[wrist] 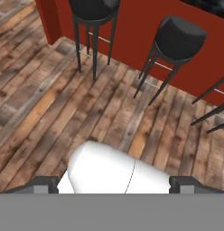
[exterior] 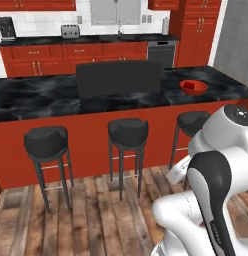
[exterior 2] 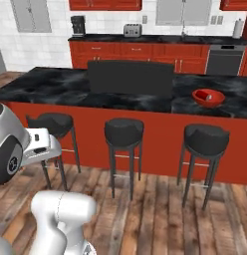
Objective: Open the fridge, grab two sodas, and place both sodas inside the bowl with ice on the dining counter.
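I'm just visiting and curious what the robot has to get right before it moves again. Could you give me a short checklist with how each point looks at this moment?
1. Pincer open and empty: ok; its tips stand wide apart with no can between them.
2. Red bowl ready on the dining counter: ok; it sits near the counter's right end.
3. Ice in the bowl: cannot tell; a small red thing and a pale speck show inside.
4. Sodas collected: not ok; no can lies in the bowl.
5. Path to the counter: not ok; three black stools line its front.
6. Fridge opened: cannot tell from these views.
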Available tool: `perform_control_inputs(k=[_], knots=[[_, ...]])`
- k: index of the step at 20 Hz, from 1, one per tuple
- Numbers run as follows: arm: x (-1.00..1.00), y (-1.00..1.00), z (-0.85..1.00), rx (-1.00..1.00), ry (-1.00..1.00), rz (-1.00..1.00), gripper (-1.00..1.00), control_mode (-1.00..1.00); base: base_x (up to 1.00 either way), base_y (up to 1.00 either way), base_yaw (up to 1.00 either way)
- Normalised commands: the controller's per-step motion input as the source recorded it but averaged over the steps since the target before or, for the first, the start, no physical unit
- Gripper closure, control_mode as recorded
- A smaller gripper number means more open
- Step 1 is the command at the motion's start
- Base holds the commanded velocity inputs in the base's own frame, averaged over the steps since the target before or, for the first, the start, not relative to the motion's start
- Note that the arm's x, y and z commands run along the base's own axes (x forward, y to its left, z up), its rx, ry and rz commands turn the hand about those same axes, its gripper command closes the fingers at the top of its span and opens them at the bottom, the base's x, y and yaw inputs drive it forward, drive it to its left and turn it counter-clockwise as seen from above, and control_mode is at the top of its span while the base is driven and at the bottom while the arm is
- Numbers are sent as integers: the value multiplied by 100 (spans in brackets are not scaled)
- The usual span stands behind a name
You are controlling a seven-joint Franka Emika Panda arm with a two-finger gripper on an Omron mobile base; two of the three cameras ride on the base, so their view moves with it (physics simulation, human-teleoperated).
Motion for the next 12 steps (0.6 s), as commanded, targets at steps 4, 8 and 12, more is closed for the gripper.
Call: perform_control_inputs(k=[4,8,12], knots=[[0,0,0,0,0,0,-100,100,-30,100,10],[0,0,0,0,0,0,-100,100,-20,100,11],[0,0,0,0,0,0,-100,100,-5,100,13]])
